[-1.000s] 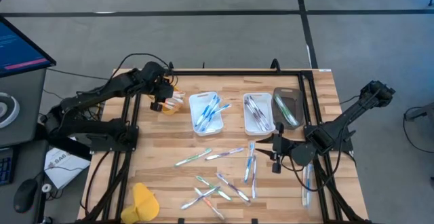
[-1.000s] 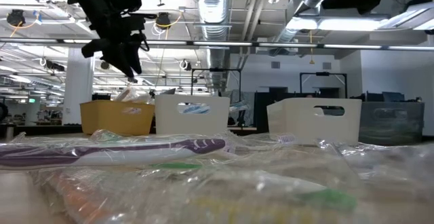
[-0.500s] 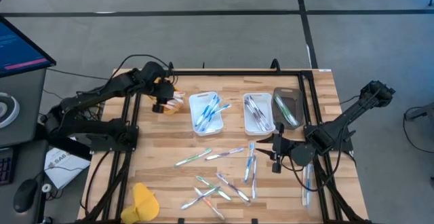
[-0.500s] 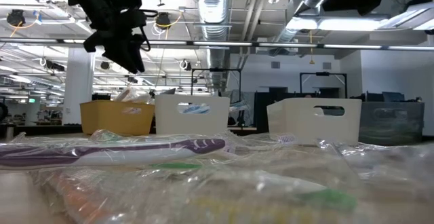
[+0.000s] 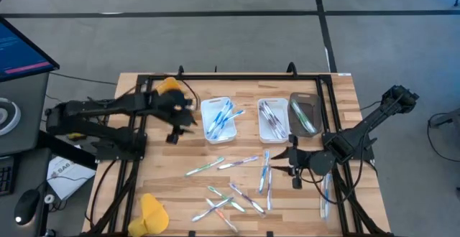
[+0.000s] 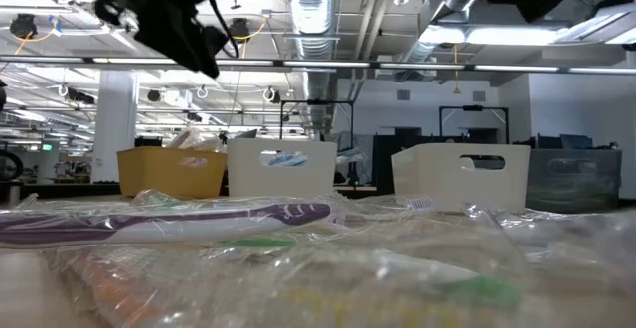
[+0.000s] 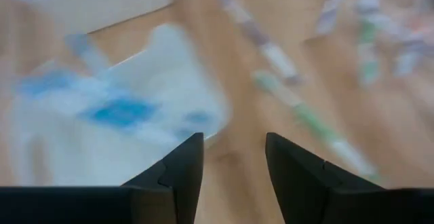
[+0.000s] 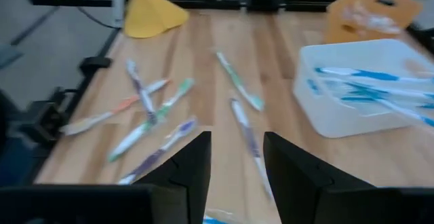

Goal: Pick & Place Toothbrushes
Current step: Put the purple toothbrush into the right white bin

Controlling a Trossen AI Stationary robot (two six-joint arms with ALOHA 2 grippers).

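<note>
Toothbrushes (image 5: 231,187): loose lot scattered flat on the near half of the table (image 5: 172,187), lying at mixed angles, several crossing or touching in the cluster nearest the front edge; a few more lie in a row closer to the trays. In the low view some appear sealed in clear crinkled wrap. Further brushes already sit in the trays: blue-accented ones in the left white tray (image 5: 218,118), grey ones in the second white tray (image 5: 273,118), green ones in the dark tray (image 5: 305,113).

Handling, as a judgement: very light, stiff, thin and smooth, so likely to skid or pivot on the wood when pinched. Best taken across the handle near mid-length, jaws square to its long axis. Start with a brush lying alone rather than one crossed by a neighbour. Wrapped ones may slip inside their film.

Right gripper (image 5: 294,171): raised over the table, just beside the upright-lying brushes at the right of the scatter; fingers apart, nothing between them.

Left gripper (image 5: 175,128): above the table just left of the left white tray, fingers apart, empty.

Also present: yellow tray (image 5: 169,86) at the back left; yellow cloth (image 5: 152,214) at the front left corner.
</note>
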